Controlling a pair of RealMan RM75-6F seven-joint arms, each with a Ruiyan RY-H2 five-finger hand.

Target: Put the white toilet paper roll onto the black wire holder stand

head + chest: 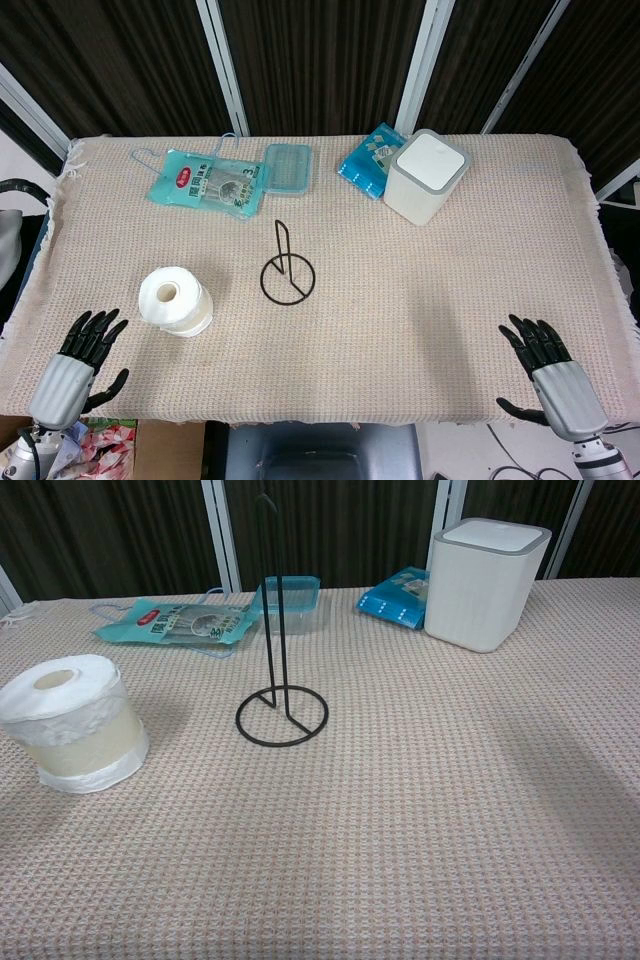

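From the head view, one white toilet paper roll [176,301] stands on end on the left half of the table [420,340], its hollow core facing up and a loose band of clear wrapping around its lower part. To its right, apart from it, is one black wire stand [286,270]: a flat ring on the cloth with a thin upright post. Along the far edge lie one teal packet [208,182], one small clear box with a blue rim [288,167], one blue pouch [367,160] and one white square bin [425,176] with a grey lid. The left hand [78,366] hovers at the near left corner, fingers spread apart and holding nothing. The right hand [553,375] hovers at the near right corner, fingers likewise apart and empty.

From the chest view, the roll [72,723] is at the left, upright, with the crinkled wrap gathered at its base. The stand [279,665] is near the middle, its post rising straight from the ring. Behind are the packet [180,622], the box [292,598], the pouch [396,596] and the bin [486,582]. Neither hand shows here.
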